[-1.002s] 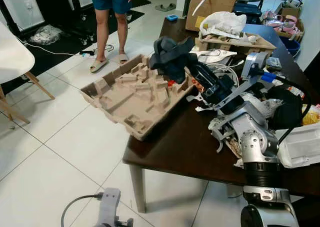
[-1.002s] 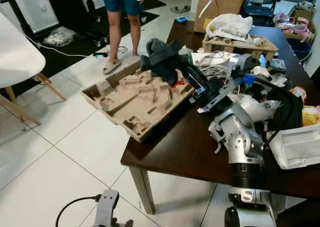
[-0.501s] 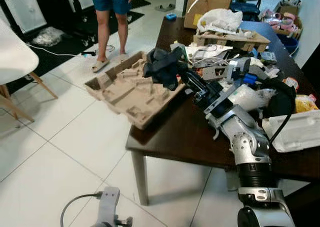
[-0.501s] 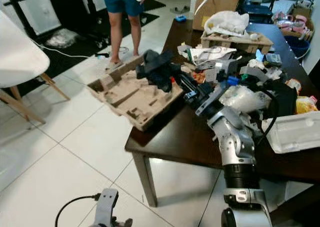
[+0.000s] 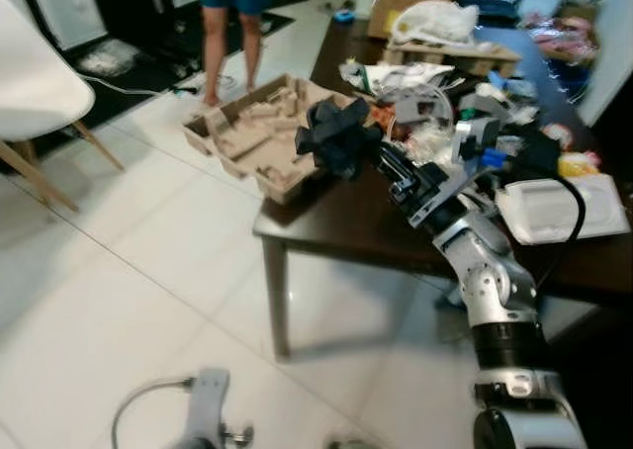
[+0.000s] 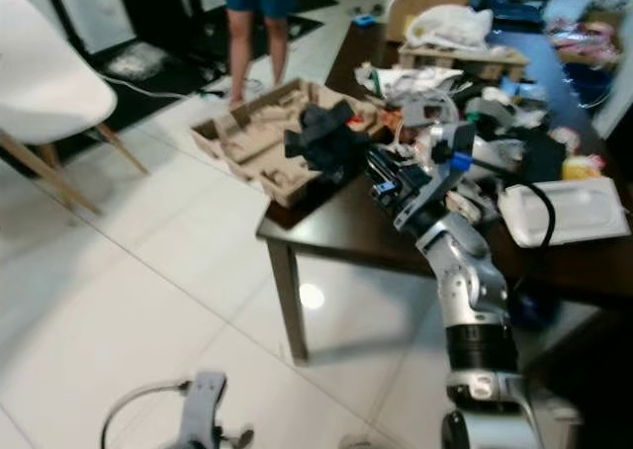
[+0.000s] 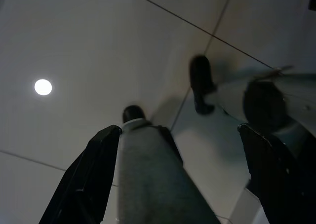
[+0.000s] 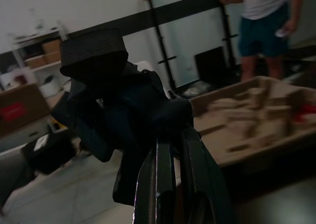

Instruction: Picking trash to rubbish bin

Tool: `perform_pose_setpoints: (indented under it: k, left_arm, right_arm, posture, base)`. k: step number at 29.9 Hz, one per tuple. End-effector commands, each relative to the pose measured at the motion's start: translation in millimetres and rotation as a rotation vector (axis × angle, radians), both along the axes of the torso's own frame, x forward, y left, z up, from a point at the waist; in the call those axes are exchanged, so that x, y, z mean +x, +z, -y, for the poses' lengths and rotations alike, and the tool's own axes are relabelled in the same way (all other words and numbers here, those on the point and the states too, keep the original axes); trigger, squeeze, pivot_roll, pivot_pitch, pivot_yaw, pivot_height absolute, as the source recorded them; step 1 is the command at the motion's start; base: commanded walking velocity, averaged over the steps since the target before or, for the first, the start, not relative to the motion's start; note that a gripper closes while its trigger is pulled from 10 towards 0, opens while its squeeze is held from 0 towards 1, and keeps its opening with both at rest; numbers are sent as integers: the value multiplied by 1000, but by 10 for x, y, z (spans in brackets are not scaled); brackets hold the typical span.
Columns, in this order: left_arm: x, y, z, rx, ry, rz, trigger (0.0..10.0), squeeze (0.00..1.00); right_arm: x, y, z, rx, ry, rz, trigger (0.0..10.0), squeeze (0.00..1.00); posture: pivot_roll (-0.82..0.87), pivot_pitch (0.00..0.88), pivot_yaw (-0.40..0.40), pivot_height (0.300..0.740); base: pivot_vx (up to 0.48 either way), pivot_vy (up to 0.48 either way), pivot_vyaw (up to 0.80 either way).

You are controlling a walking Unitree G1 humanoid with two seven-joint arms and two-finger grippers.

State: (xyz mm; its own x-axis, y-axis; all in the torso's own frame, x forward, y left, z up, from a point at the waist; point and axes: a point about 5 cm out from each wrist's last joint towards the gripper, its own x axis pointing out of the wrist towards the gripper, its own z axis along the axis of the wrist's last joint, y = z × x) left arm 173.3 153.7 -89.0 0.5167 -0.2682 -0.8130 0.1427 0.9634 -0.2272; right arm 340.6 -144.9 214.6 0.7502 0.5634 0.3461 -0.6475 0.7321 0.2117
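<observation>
Dark cloth [image 5: 338, 134] in outstretched right pincer [image 5: 373, 152] above table [image 5: 336, 233]

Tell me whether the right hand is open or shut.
Shut. The right hand has its two black fingers pressed together on the dark bundle of cloth, holding it above the table edge.
</observation>
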Motion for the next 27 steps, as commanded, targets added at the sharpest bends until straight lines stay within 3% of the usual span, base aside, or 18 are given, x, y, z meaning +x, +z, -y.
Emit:
perform_pose_setpoints:
  k: [1,6,27]
  left_arm:
    - [-57,-26,-23,2,11,-22,10000,0]
    - [-37,-14,-36,5,4,-4,10000,0]
    - [-49,-17,-33,19,-34,2,10000,0]
  right_arm:
    - [-6,1,-17,-5,5,3,10000,0]
    - [-21,19,21,22,8,16,10000,0]
    - [-55,-42,-70,-71,62,26,10000,0]
  posture:
    - [1,73,9,740]
    - [0,73,10,740]
    - [1,61,9,740]
  base:
    - [0,0,0]
    - [0,0,499]
    - [0,0,783]
